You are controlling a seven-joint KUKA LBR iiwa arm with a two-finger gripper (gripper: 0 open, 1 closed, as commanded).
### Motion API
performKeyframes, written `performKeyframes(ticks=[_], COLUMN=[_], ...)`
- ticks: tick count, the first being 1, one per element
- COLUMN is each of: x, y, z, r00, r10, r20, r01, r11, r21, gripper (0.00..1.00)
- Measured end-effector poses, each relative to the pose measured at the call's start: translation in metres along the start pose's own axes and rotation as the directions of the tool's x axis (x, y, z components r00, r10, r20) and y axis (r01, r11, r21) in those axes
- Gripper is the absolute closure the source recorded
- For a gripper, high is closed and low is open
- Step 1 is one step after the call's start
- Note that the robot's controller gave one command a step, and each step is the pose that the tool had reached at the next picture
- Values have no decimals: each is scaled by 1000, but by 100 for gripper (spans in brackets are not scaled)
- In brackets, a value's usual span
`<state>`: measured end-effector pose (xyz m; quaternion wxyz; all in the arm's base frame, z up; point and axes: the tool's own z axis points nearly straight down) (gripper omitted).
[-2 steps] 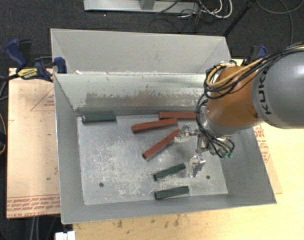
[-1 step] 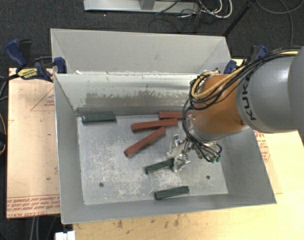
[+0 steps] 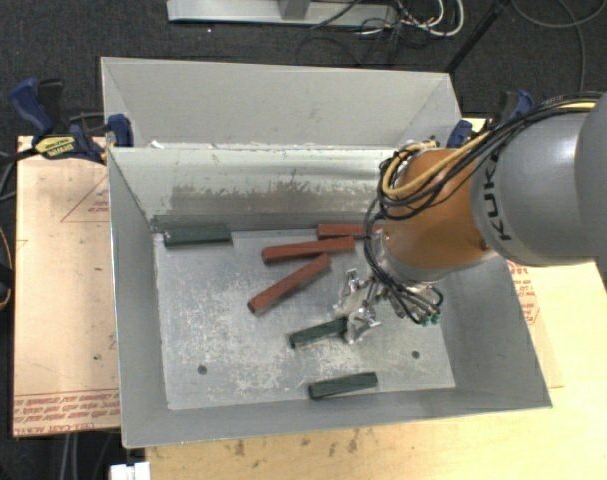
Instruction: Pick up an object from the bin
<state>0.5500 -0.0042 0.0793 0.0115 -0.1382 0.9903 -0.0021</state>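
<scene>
Grey sheet-metal bin [image 3: 183, 368] holds a few scattered bars. A silver arm [image 3: 543, 198] reaches in from the right. Its gripper [image 3: 358, 320] sits at the right end of a dark green flat bar [image 3: 313, 337], whose long axis runs leftward and slightly downward from the gripper. Whether the gripper is clenched cannot be told. A reddish-brown bar [image 3: 288, 288] lies up-left of the gripper.

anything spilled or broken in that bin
Nothing stands out: the flat reddish-brown bars and dark green bars lie loose inside the grey metal bin, none spilled; the gripper hangs by the middle green bar.
</scene>
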Motion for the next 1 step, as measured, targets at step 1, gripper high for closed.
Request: performKeyframes(ticks=[1], x=[-28], y=[-24], z=[-162], r00=[1000], r10=[-8], r20=[-10], r01=[8], r11=[1000], r21=[-4], gripper=[100])
